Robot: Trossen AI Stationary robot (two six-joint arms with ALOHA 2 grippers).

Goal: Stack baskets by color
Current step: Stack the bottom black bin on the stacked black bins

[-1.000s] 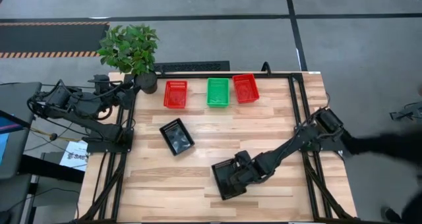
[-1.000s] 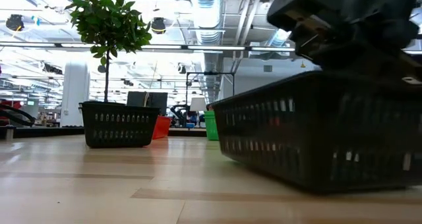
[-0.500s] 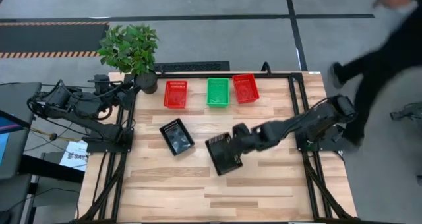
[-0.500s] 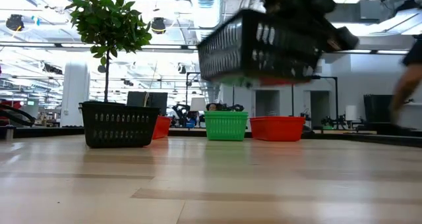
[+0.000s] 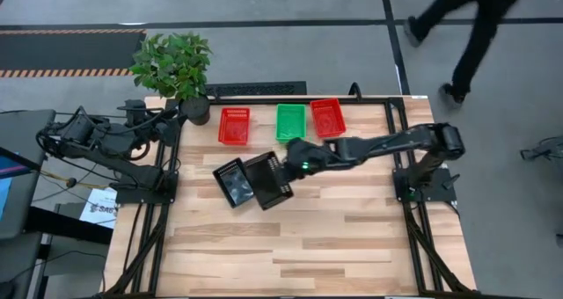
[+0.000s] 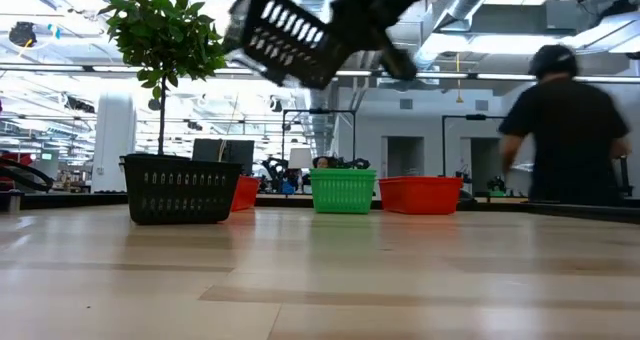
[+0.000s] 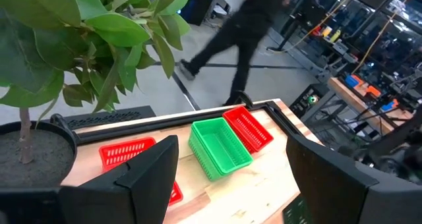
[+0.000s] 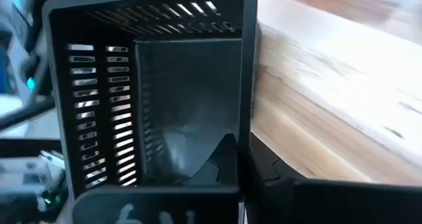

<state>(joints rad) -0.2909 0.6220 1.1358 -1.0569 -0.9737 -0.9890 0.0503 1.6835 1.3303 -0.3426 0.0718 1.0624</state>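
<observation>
left jaws (image 7: 224, 184): apart, idle at the desk (image 5: 352, 237) edge by the plant (image 5: 173, 63).
resting black basket (image 5: 234, 181): below and beside the right jaws.
carried black basket (image 5: 269, 180): tilted, airborne.
right jaws (image 5: 290, 165): clamped on its rim.
risk: tilt may catch the rims, or it slips.

You see the right tool (image 5: 286, 169) closed on a black basket (image 5: 268, 181), just beside a second black basket (image 5: 234, 183) mid-surface (image 5: 352, 237). Along the far edge: red basket (image 5: 234, 126), green basket (image 5: 290, 122), another red basket (image 5: 328, 117). Left tool (image 5: 172, 116) sits by the plant (image 5: 173, 63) at the far left corner.
</observation>
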